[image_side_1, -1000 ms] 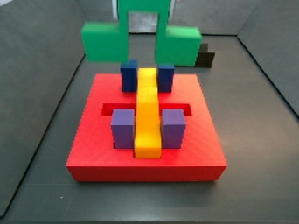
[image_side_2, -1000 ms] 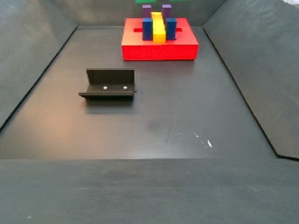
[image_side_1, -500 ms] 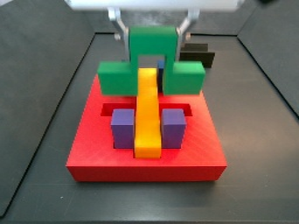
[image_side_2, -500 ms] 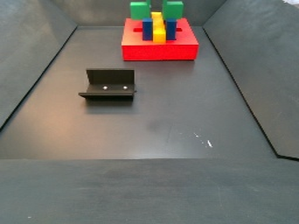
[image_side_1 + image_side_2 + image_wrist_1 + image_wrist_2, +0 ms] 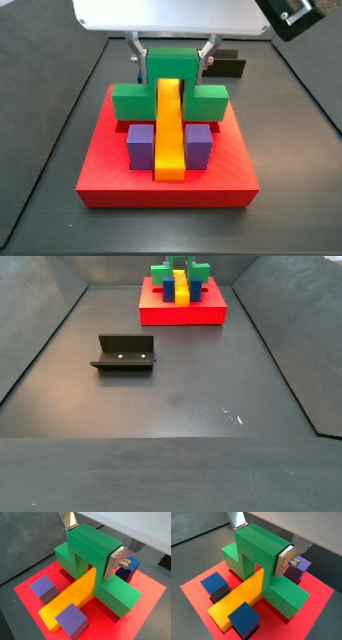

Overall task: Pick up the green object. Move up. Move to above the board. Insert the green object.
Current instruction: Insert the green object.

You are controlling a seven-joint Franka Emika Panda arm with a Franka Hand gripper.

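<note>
Green object [image 5: 168,92] — end effector [image 5: 170,50]-gripped — straddles yellow bar.

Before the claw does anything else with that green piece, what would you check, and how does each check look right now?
1. Claw gripping the green piece: ok, its silver fingers press both sides of the raised centre over the red board.
2. Green piece straddling the yellow bar: ok, one wing sits on each side.
3. Piece level: ok in a side view.
4. Piece fully seated in the board: cannot tell, its underside is hidden.
5. Purple blocks clear of the green piece: ok, they stand in front of it.
6. Black bracket out of the way: ok, far off on the floor.
</note>
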